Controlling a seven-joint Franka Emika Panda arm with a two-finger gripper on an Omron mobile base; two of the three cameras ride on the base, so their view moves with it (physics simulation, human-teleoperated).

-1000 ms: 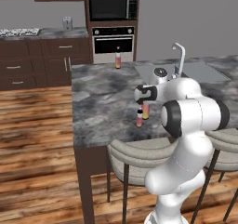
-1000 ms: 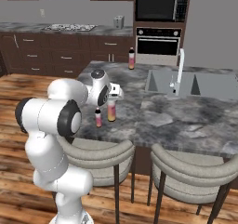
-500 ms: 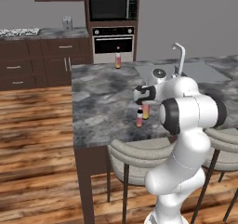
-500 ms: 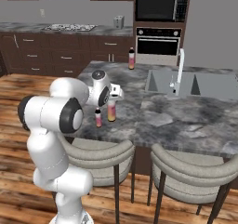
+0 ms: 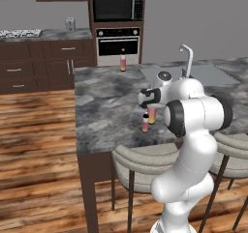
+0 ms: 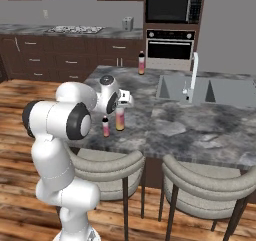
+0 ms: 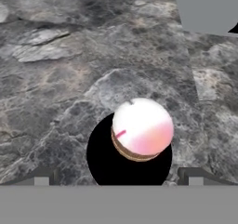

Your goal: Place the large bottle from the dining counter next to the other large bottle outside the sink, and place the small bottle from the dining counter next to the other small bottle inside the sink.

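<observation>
Pink small bottle (image 5: 145, 123) stands beside large bottle (image 5: 151, 114).

The counter (image 5: 106, 106) was dark grey stone marbled with paler veins on a dark brown base, the small bottle (image 5: 145, 123) ran pink to yellow under a dark cap, the sink (image 6: 220, 92) was grey, and the floor (image 5: 38, 145) was reddish-brown wood planks.

Two base cams sit behind the arm, left and right, both looking down over the same worktop (image 5: 111, 111). Hand cam stares straight down, close.
</observation>
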